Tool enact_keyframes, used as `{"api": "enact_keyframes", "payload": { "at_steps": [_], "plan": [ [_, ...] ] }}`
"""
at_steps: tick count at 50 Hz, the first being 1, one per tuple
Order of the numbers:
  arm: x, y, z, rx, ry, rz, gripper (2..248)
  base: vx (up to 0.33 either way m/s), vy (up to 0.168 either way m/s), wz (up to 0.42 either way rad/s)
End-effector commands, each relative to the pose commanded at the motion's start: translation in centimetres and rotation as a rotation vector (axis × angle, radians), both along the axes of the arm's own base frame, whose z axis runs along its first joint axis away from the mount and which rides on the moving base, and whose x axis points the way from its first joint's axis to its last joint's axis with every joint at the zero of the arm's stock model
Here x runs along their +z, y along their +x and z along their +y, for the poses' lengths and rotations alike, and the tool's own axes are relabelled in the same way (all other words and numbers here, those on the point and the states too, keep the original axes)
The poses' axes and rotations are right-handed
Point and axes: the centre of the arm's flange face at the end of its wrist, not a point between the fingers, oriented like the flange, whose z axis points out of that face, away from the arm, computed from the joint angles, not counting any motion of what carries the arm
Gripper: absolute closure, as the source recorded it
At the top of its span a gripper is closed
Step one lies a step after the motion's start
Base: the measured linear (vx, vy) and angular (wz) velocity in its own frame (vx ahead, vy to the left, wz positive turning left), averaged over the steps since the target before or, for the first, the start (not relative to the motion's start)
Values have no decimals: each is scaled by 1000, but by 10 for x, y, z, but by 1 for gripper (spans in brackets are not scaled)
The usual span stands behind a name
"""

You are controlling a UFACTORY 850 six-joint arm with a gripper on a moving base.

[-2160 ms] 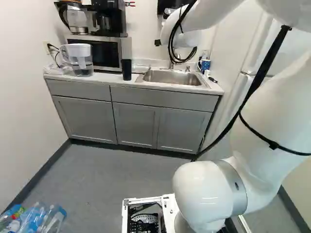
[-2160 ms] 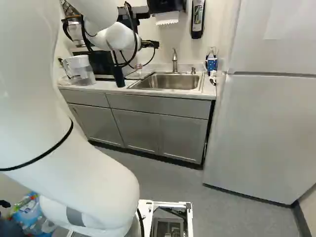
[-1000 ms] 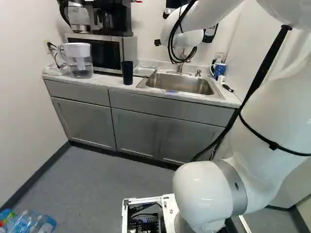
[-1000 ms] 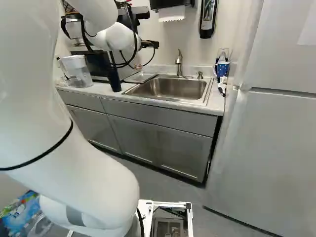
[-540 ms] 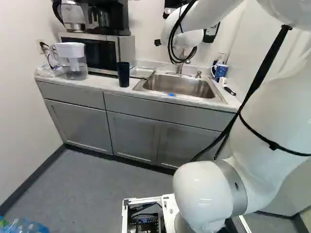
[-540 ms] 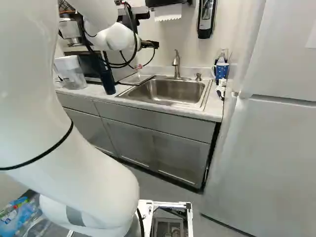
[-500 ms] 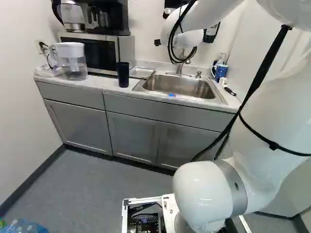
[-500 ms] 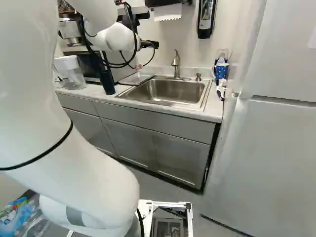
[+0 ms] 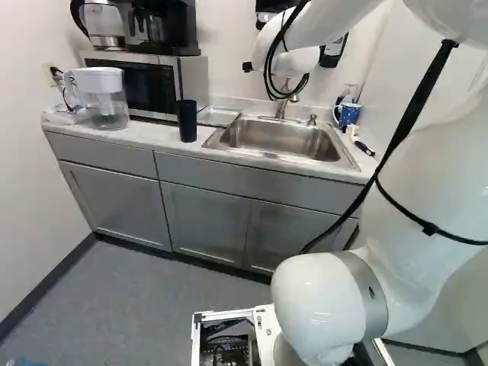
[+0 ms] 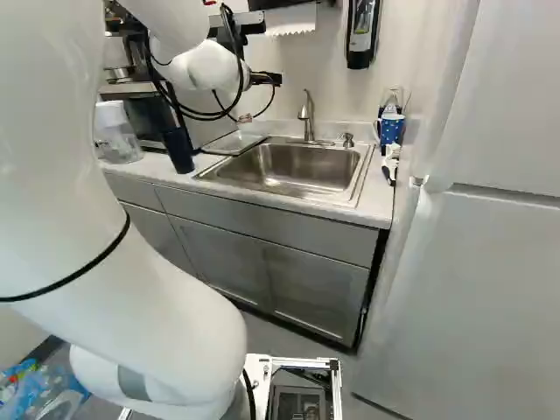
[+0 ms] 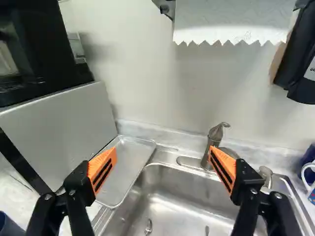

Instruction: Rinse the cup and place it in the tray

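Three cameras, one sink [image 10: 293, 166], and the wrist view has the close seat!
Left and right base views look forward and slightly down from either side behind the arm [image 9: 427, 168], farther back; the wrist view faces the wall [image 11: 147, 69], sharing faucet [image 11: 210, 145] and tray [image 11: 130, 162] with both.

the white arm [image 9: 423, 152] has rounded joints, a grey band, black straps and looping black cables.

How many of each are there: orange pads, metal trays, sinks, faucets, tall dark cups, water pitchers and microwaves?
Orange pads: 2
Metal trays: 1
Sinks: 1
Faucets: 1
Tall dark cups: 1
Water pitchers: 1
Microwaves: 1
Total: 8
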Motion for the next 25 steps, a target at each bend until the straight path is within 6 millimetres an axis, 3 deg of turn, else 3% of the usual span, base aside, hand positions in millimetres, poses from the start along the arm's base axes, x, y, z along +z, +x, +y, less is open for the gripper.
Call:
{"api": "enact_keyframes", "payload": {
  "at_steps": [25],
  "plan": [
    [0, 7, -3, -6, 0, 2, 3, 1, 0, 0]
  ]
}}
